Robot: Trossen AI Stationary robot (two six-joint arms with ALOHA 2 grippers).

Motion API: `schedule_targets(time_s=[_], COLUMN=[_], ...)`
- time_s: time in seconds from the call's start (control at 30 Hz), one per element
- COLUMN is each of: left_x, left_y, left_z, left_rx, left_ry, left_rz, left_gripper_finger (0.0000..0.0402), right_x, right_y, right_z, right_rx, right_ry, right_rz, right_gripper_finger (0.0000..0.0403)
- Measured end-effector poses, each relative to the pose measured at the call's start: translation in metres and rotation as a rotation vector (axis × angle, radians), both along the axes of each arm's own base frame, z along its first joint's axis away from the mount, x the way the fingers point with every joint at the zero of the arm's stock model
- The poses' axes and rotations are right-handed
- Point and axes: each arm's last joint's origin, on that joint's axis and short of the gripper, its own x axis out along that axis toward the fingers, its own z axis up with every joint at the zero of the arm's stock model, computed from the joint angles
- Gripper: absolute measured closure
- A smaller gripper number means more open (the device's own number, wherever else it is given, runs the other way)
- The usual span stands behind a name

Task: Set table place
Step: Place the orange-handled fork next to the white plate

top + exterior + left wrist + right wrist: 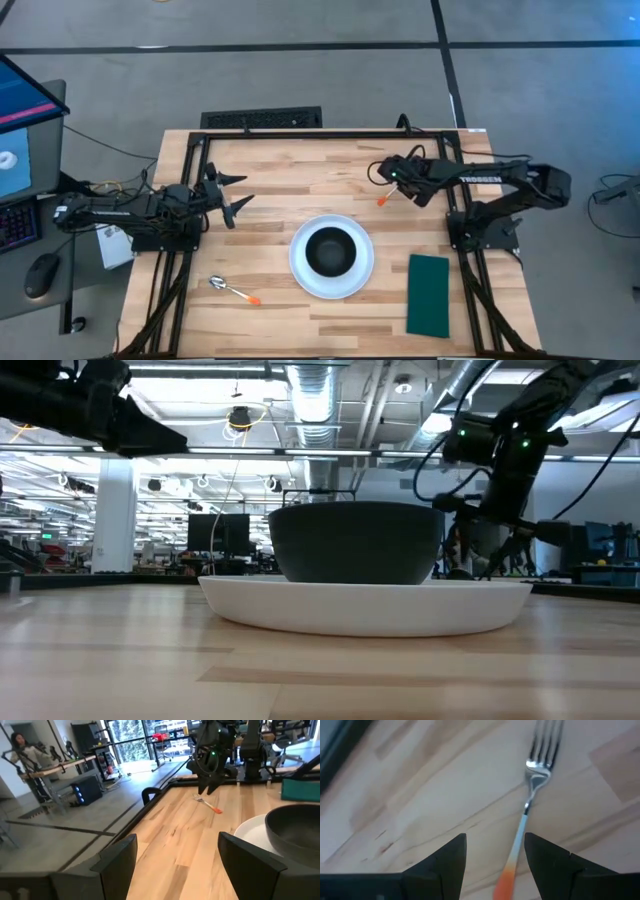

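The white plate [300,268] lies at the table's middle front with the black bowl [331,250] standing in it; both show in the low view, plate [365,610] and bowl [355,545]. The fork [386,198] lies flat on the table at the far right, orange end toward the plate. My right gripper [399,184] is open just above it, one finger on either side of the handle [520,837], not touching. The spoon [233,290] lies at the front left. The green napkin [428,294] lies flat right of the plate. My left gripper [232,195] is open and empty at the left.
Black frame rails [190,200] run along the table's left, far and right edges. A keyboard [262,119] lies beyond the far edge. Bare wood lies between the fork and the plate, and left of the plate. A person [22,747] stands far off in the room.
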Motion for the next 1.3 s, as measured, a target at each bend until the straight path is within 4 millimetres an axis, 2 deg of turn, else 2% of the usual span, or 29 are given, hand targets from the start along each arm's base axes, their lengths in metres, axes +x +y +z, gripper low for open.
schedule_targets(time_s=[0.33, 0.6, 1.1, 1.3], left_x=[0.000, 0.000, 0.000, 0.000], left_y=[0.000, 0.000, 0.000, 0.000], left_z=[-0.001, -0.004, -0.004, -0.003], left_rx=[0.013, 0.013, 0.019, 0.029], left_ry=[0.019, 0.045, 0.048, 0.053], left_rz=[-0.001, -0.002, -0.002, -0.003], left_gripper_finger=[0.0134, 0.0134, 0.0134, 0.0134], right_x=[0.006, 0.005, -0.002, -0.001], right_y=[-0.002, -0.007, -0.020, -0.025], right_z=[-0.021, -0.028, -0.027, -0.007], right_rx=[0.074, 0.091, 0.150, 0.192], right_ry=[0.045, 0.066, 0.050, 0.154], right_rz=[-0.075, -0.127, -0.151, -0.129], right_gripper_finger=[0.0179, 0.0179, 0.0179, 0.0179])
